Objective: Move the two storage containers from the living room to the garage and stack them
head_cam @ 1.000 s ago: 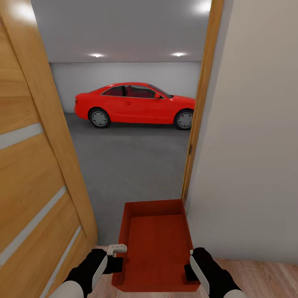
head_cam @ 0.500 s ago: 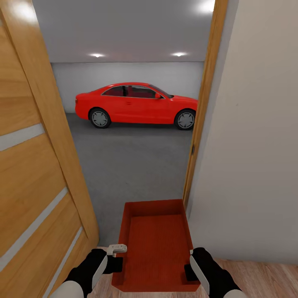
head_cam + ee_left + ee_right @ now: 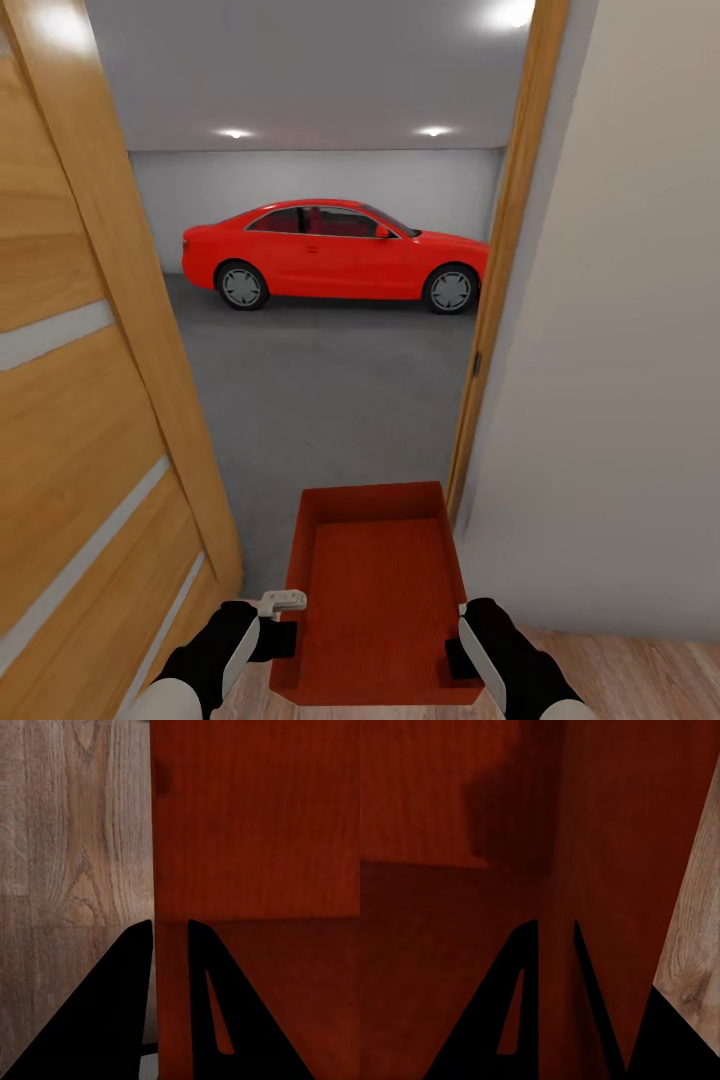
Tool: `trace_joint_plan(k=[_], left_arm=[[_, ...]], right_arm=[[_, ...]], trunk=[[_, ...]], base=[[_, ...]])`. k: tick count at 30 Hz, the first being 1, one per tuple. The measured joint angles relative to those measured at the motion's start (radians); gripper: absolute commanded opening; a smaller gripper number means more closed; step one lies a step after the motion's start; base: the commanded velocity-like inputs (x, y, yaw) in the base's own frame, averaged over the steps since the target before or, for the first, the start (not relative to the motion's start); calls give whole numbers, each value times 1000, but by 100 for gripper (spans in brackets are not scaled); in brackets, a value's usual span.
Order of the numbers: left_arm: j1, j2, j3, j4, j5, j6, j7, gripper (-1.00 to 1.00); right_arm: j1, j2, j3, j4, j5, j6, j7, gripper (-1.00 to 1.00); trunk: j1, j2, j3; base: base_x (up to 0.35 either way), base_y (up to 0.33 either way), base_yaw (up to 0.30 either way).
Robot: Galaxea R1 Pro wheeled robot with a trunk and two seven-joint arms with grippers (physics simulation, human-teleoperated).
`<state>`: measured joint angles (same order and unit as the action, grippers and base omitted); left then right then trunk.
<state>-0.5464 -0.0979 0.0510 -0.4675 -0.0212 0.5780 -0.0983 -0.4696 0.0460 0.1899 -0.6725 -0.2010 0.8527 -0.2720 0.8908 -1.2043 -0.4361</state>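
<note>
Storage container in doorway w/ L & R gripper jaws clamped on side walls.

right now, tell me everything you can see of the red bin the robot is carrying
The storage container is a red-orange rectangular bin with no lid, thin smooth walls and a faintly ribbed bottom, and nothing inside it. It is held level, long axis pointing ahead through the doorway, in front of the robot. The left gripper clamps its left wall and the right gripper its right wall, each with one finger inside and one outside. Light wood-plank flooring lies below it, and the garage's grey floor lies ahead.
</note>
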Motion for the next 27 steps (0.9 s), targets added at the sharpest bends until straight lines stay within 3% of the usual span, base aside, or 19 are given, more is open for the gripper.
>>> trace_joint_plan(k=[27], left_arm=[[0,0,0,0,0,0,0,-100]], right_arm=[[0,0,0,1,0,0,0,-100]], trunk=[[0,0,0]], base=[[1,6,0]])
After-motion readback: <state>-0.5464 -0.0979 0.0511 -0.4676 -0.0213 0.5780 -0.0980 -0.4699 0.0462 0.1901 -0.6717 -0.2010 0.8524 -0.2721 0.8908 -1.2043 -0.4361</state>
